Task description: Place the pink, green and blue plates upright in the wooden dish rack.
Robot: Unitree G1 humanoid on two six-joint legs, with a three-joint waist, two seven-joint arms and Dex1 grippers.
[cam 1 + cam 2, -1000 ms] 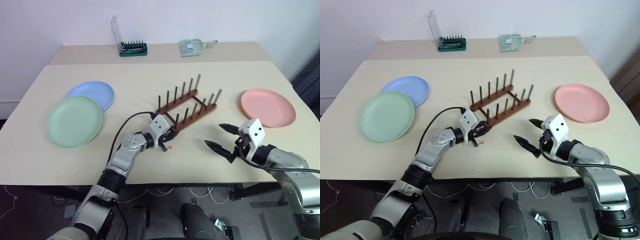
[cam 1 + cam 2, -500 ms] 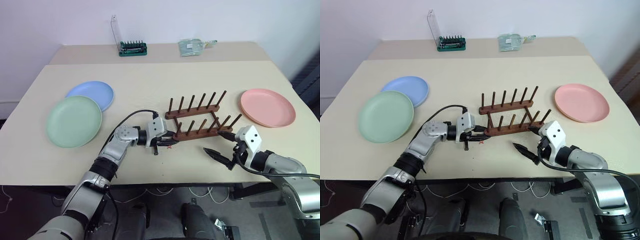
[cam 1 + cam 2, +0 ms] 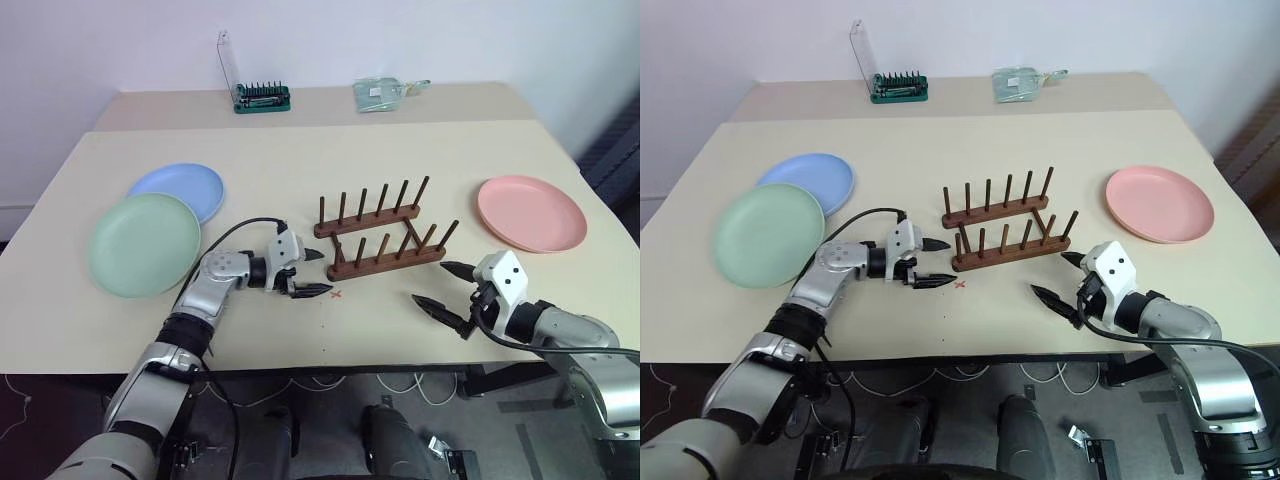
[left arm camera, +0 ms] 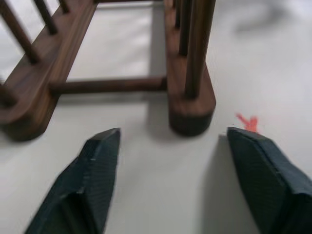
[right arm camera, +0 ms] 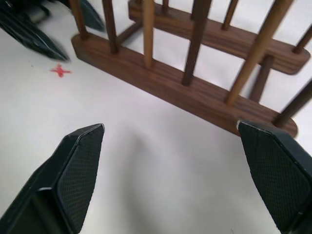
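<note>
With no plate yet loaded, the wooden dish rack (image 3: 378,237) sits empty between both open end effectors: left end effector (image 3: 307,271) just beside its near end, right end effector (image 3: 443,285) nearby, likely squaring it for loading.

The pink plate (image 3: 531,212) lies beyond the right end effector; the green plate (image 3: 143,243) and blue plate (image 3: 180,187) lie flat on the counter (image 3: 300,160), to the left of the left one.

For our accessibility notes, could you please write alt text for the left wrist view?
The left gripper's two black fingers stand open over the pale table, just short of the near end of the wooden dish rack. A small red cross mark lies beside one rail.
</note>
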